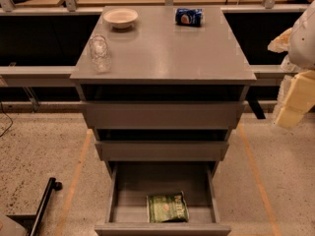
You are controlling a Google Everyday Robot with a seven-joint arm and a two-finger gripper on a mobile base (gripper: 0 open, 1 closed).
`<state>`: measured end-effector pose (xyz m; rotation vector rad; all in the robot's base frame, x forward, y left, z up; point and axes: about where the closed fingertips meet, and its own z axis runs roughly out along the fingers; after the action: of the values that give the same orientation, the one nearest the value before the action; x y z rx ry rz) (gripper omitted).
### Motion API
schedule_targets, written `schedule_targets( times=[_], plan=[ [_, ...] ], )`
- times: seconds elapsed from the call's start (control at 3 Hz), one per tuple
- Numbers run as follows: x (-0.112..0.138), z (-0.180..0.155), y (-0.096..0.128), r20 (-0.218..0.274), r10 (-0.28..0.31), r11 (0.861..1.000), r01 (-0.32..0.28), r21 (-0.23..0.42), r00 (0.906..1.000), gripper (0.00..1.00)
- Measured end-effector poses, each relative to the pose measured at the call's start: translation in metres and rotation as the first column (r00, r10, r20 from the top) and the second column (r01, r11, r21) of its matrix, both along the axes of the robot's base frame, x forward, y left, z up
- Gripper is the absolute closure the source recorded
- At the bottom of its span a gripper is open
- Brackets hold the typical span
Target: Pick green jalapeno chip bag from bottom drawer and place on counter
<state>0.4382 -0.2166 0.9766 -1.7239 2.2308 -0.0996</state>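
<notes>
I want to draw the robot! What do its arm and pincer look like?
Only a bit shows, at the picture's right edge. The arm is a smooth, rounded white shell. Below it, what seems to be the pincer is made of chunky, pale cream-yellow blocks with flat sides. I see no cables or markings.

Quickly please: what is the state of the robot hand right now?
Hand: at the right edge of the view; open or closed cannot be told.
The small crinkly green chip bag lies in the open grey bottom drawer.
</notes>
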Motion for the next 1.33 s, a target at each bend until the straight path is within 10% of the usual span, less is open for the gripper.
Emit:
schedule_targets(
  times=[1.33],
  plan=[
    [0.017, -0.075, -0.016, -0.033, -0.057, 0.968, 0.063, 0.242, 0.9978, 0.0]
  ],
)
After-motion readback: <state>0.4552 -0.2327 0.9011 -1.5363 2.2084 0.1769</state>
